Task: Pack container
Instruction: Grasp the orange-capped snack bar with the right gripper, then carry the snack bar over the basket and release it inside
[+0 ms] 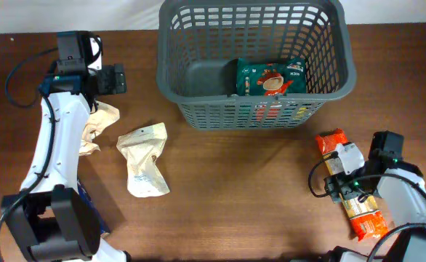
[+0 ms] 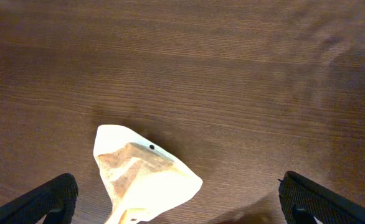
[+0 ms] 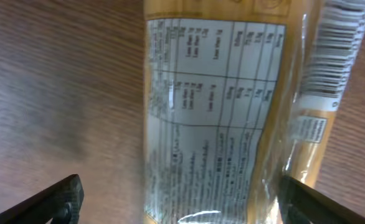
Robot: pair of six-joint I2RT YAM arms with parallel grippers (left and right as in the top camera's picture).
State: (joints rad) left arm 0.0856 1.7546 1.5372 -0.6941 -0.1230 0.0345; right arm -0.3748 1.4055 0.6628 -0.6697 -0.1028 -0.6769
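The large dark grey plastic lattice basket (image 1: 220, 113) stood at the far middle of the brown wooden table (image 1: 256, 189). A green snack packet (image 1: 271, 78) lay inside, toward its right. At the far left, the left gripper (image 2: 177, 190) hung with its fingers spread wide, a cream paper pouch (image 2: 142, 177) on the table below them. At the near right, the right gripper (image 3: 179, 193) hovered with fingers spread apart over a yellow-orange plastic packet (image 3: 213, 112) bearing a printed table.

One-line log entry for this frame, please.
left gripper: open, over cream packet | right gripper: open, over orange packet | basket: green packet inside
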